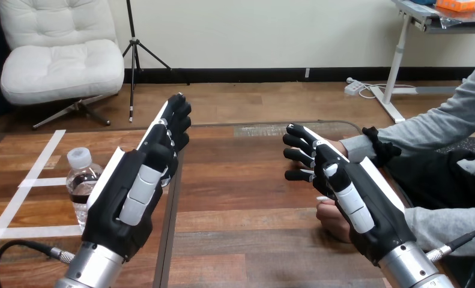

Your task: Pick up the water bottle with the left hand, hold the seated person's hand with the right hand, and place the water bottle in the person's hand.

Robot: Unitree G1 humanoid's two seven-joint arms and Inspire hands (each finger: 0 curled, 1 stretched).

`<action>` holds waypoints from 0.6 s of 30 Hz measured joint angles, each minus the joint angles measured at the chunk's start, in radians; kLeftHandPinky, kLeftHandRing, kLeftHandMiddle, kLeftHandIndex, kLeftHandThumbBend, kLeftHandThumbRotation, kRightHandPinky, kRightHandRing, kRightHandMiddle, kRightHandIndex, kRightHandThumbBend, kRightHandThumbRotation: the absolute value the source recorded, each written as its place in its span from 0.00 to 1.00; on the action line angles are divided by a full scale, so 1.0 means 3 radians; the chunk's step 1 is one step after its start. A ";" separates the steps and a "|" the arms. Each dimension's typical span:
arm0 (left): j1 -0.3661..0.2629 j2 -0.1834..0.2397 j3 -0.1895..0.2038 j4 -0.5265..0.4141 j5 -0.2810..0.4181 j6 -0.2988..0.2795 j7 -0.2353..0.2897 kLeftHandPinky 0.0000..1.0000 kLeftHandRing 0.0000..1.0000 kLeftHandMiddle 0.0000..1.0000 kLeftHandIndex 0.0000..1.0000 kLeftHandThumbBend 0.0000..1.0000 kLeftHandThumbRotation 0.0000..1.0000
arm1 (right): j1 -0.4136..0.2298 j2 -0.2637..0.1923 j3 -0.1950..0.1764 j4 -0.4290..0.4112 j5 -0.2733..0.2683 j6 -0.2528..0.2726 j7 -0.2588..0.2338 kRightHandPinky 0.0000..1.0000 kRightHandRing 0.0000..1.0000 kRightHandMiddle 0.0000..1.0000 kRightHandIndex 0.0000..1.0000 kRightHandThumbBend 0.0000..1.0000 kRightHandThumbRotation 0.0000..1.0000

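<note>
Wooden table (241, 198); water bottle (80, 180) beside left hand (133, 192), person's hand (331, 219) under right hand (349, 192); fingers (178, 120) all extended

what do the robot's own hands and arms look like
The left hand and right hand are black with white shells on their backs and black-and-white jointed fingers. The left forearm and right forearm are round and silver.

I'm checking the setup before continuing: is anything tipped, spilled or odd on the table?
Nothing stands out. The water bottle stands upright and capped on the table, beside the open left hand, with no spill visible around it. The right hand is open too.
</note>
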 measured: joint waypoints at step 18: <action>0.0001 -0.0031 -0.0009 0.0002 0.0058 -0.0003 0.0079 1.00 1.00 1.00 1.00 1.00 1.00 | 0.0000 -0.0001 0.0000 0.0000 0.0004 0.0001 0.0001 0.79 0.91 0.92 0.92 0.98 1.00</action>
